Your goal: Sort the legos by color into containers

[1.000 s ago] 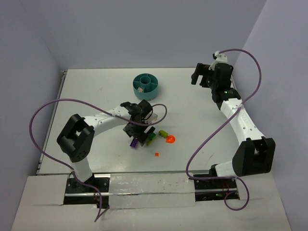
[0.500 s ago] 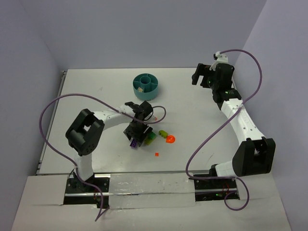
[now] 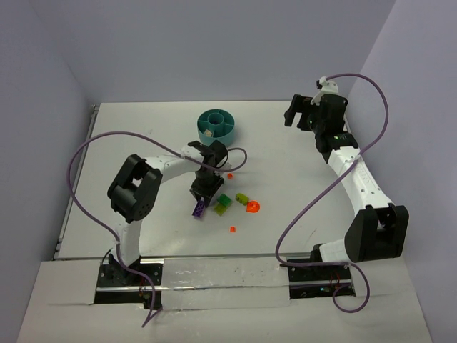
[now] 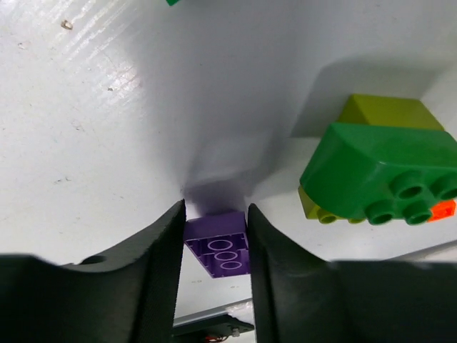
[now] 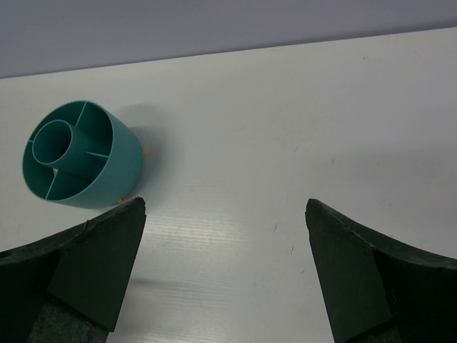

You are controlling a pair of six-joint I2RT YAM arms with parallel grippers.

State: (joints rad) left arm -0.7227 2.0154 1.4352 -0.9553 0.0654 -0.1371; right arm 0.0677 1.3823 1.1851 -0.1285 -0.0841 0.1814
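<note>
Tabletop (image 3: 143, 136) is carrying the teal bowl (image 3: 221, 141), which we are using as landmark. Right of the bowl, the right gripper (image 5: 225, 207) is hanging wide and empty. Nearer us than the bowl, the left gripper (image 4: 215, 209) is narrowing from a wide spread a second ago, its fingers (image 4: 161, 271) now pressing both sides of the purple brick (image 4: 221, 250). We are judging the pick under way, a bowl compartment coming next.
</note>
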